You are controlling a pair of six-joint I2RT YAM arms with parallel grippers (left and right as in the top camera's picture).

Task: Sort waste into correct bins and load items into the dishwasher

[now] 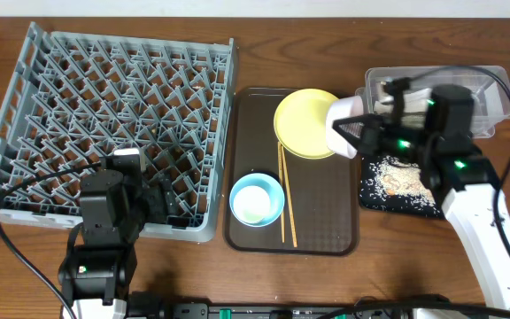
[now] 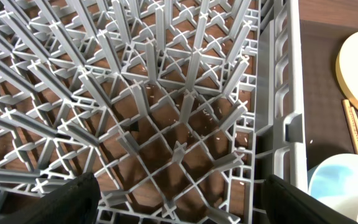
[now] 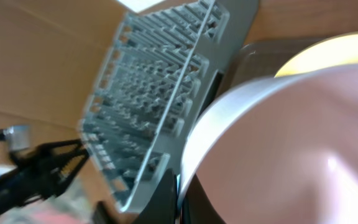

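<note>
grey plastic lattice rack (image 1: pixel 104 106), round yellow plate (image 1: pixel 301 120), smooth white bowl (image 1: pixel 339 120)

No text, label, brand, number or sign can be read in any of the views.
</note>
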